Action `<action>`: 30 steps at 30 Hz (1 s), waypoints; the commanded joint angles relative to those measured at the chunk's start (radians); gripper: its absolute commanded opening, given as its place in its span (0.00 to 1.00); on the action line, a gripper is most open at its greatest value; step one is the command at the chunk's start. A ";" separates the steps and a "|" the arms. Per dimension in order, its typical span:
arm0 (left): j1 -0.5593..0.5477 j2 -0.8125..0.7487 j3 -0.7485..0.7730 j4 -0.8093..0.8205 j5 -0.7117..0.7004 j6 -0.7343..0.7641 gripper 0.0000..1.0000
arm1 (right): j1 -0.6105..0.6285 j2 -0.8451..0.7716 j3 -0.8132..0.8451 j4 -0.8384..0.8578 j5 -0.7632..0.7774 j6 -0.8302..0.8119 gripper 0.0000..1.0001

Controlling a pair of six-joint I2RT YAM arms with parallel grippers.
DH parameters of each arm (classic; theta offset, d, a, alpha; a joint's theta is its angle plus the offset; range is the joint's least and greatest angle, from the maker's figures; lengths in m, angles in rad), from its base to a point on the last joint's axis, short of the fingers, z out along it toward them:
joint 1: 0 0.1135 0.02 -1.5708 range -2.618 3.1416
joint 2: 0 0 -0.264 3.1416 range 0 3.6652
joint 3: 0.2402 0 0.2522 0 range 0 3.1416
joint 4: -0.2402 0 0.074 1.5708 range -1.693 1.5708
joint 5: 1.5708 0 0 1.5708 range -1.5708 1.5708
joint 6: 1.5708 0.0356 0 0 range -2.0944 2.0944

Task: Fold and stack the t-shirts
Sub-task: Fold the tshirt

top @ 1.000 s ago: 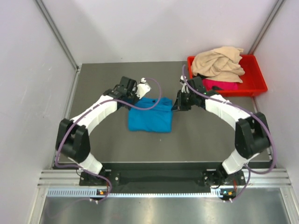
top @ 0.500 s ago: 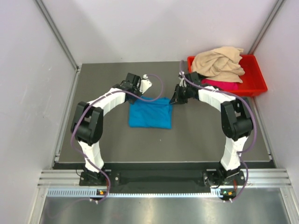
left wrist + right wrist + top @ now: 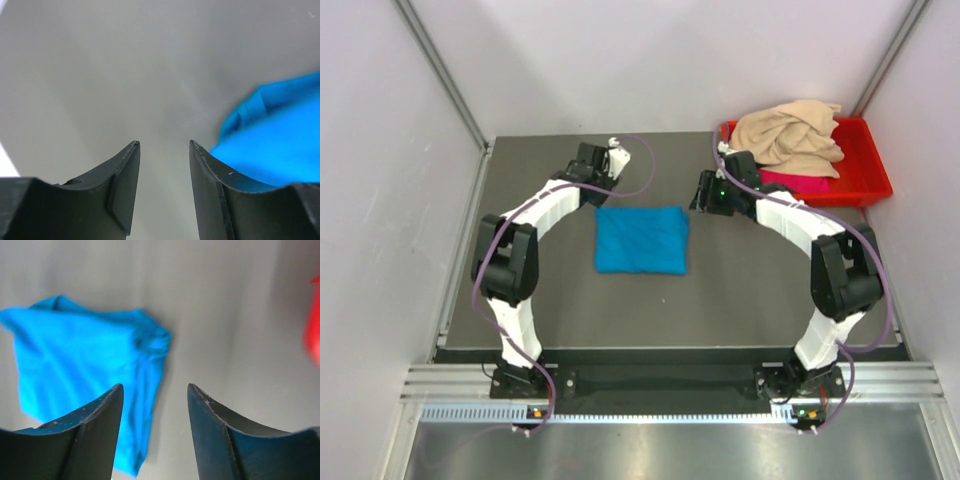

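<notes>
The turquoise-blue t-shirt lies folded in a flat rectangle in the middle of the grey table. My left gripper hovers just beyond its far left corner, open, with only bare table between the fingers; the blue shirt shows to its right. My right gripper hovers off the far right corner, also open and empty, with the blue shirt below and to its left. The beige t-shirt is heaped in the red bin, on top of the magenta-pink t-shirt.
The red plastic bin stands at the table's back right corner, close behind my right arm; its blurred edge shows in the right wrist view. White walls enclose the table on three sides.
Both grippers have opened and let go of the blue shirt's far edge, then drawn back from it. The shirt now lies flat and squared.
</notes>
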 commanded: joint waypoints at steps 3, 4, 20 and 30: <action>0.040 -0.126 -0.113 -0.017 0.221 -0.103 0.49 | 0.071 -0.039 -0.019 0.108 0.061 -0.047 0.57; 0.053 -0.121 -0.115 -0.023 0.255 -0.114 0.49 | 0.073 0.000 -0.003 0.116 0.048 -0.051 0.57; 0.094 0.000 -0.093 0.012 0.407 -0.086 0.35 | 0.078 0.246 0.169 0.179 -0.056 -0.078 0.25; 0.096 -0.018 -0.095 0.047 0.499 -0.123 0.00 | 0.079 0.179 0.088 0.228 0.028 -0.075 0.03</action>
